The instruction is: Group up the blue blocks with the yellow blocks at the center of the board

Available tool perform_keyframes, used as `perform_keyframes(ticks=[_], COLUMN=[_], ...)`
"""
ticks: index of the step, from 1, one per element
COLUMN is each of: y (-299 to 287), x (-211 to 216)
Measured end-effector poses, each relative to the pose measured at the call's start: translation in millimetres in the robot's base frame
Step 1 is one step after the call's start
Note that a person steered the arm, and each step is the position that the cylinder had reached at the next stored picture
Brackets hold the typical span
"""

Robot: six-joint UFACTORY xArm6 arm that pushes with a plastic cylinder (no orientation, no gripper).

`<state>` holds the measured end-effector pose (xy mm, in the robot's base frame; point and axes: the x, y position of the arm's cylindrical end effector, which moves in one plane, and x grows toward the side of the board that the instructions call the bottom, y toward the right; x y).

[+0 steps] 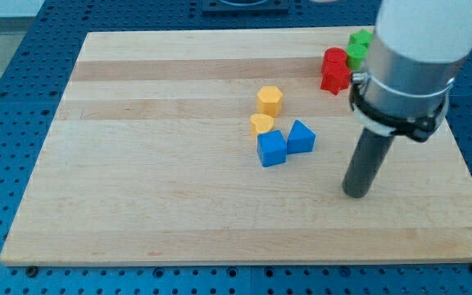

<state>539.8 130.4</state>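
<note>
The surface is a pale wooden board with a lengthwise grain, lying on a blue perforated table. Its whole left half is bare wood.

Near the middle sit four smooth, matte blocks. A yellow heart-shaped block touches the top of a blue cube; just above it, slightly apart, stands a yellow hexagonal block. A blue triangular block leans against the cube's right side.

To the right of this group lies an open strip of wood, and there my tip rests, at the end of a dark, round rod under a white and grey cylinder. It is well apart from the blue triangular block, lower and to its right. There is no gripper on this arm, so nothing opens or shuts.

At the view's top right, near the board's edge, two red blocks crowd against two green blocks, partly hidden by the arm; their shapes are unclear.
</note>
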Motion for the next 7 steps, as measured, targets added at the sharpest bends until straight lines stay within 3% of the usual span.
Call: perform_keyframes(ticks=[1,3,7], y=[-29.3,-57.9,-85.0], x=[-5.0,-92.3,-112.5])
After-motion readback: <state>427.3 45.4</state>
